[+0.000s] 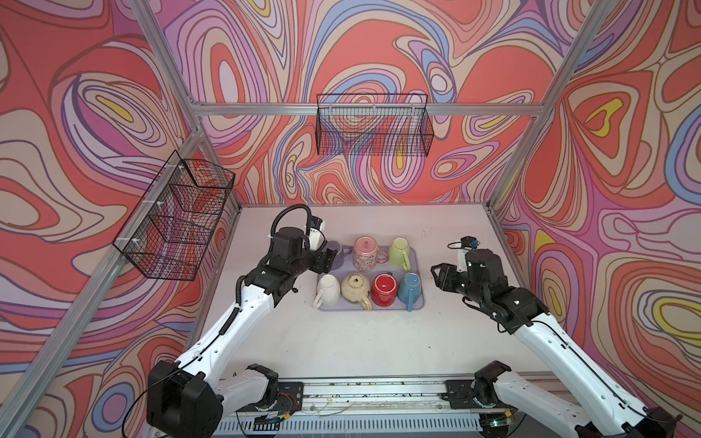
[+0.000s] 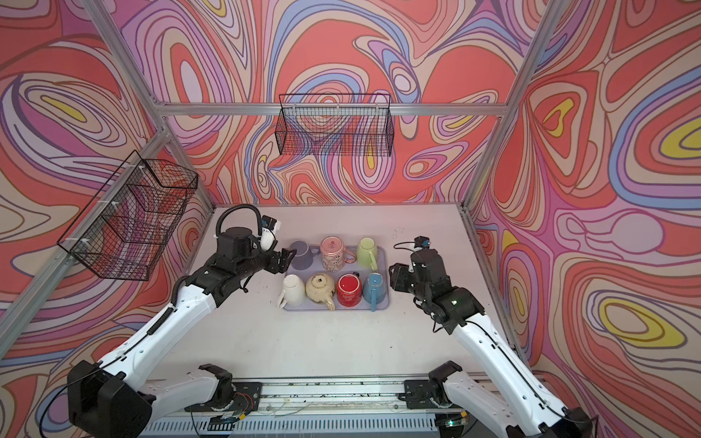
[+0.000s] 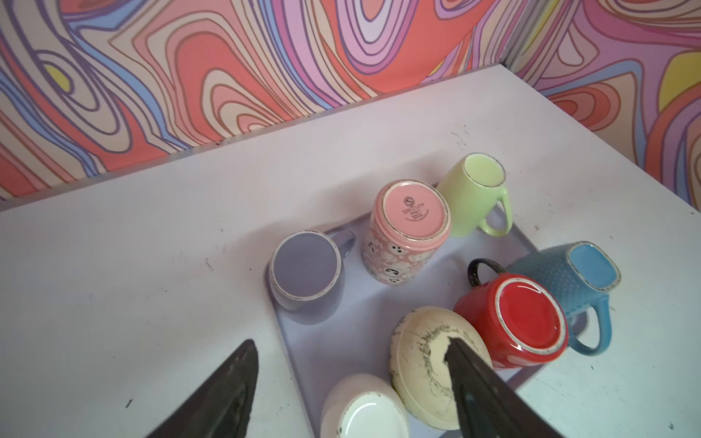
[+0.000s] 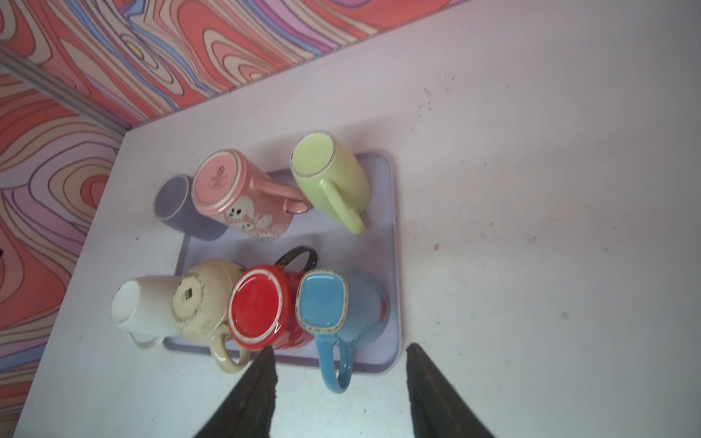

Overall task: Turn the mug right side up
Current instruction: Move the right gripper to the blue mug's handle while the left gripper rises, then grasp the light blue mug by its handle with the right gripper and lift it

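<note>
Seemingly lined up for a side grasp, the left end effector [image 3: 349,343] hangs spread and empty just beside the lavender mug [image 3: 305,271]. That mug stands base-up, axis vertical, at the back-left corner of the tray [image 4: 394,265], its handle turned away toward the pink mug [image 3: 406,231]. The right end effector [image 4: 340,346], likewise spread and empty, waits farther off over the counter [image 1: 341,341], near the blue mug [image 4: 341,303].

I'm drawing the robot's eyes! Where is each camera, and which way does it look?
Top views: high above arm bases, facing down and forward at table and tray; left arm, right arm show.
Left wrist: on left arm, facing the tray from its left; left claw shows.
Right wrist: on right arm, facing the tray from its right; right claw shows.
Shared: all see the red mug.
</note>
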{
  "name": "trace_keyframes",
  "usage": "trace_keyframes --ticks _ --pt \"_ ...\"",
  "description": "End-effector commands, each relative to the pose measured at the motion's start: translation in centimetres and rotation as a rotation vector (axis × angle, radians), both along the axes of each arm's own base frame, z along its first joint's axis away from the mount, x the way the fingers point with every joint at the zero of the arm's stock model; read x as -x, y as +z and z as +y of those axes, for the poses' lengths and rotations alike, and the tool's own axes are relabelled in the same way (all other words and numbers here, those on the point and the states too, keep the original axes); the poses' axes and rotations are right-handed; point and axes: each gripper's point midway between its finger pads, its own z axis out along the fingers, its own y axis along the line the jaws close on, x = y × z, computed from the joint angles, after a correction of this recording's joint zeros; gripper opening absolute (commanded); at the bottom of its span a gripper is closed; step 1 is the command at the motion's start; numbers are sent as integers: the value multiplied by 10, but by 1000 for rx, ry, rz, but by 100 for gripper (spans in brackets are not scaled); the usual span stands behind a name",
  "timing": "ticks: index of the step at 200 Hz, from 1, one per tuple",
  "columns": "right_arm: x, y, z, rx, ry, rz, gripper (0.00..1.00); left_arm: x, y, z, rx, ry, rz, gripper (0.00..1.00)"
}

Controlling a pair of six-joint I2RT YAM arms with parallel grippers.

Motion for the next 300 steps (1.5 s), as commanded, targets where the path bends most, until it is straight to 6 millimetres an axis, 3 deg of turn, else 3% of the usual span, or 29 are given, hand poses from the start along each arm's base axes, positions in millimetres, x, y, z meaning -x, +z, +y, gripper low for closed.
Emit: trace_keyframes --ticks 1,22,77,168,244,300 --pt "18 -36 17 58 9 97 57 6 12 -13 52 -72 -27 80" --pt "23 -49 34 138 23 93 57 7 10 -15 64 -80 -21 80" --pt "28 -93 42 72 -18 128 56 9 11 -11 70 -56 -35 80" --pt "12 -121 56 125 -18 125 50 6 7 -11 67 -50 -27 80" --pt "11 -149 46 212 -79 184 45 8 8 -12 72 -56 -24 80" --pt "6 -162 49 235 -91 206 39 7 9 -10 73 -46 -29 80"
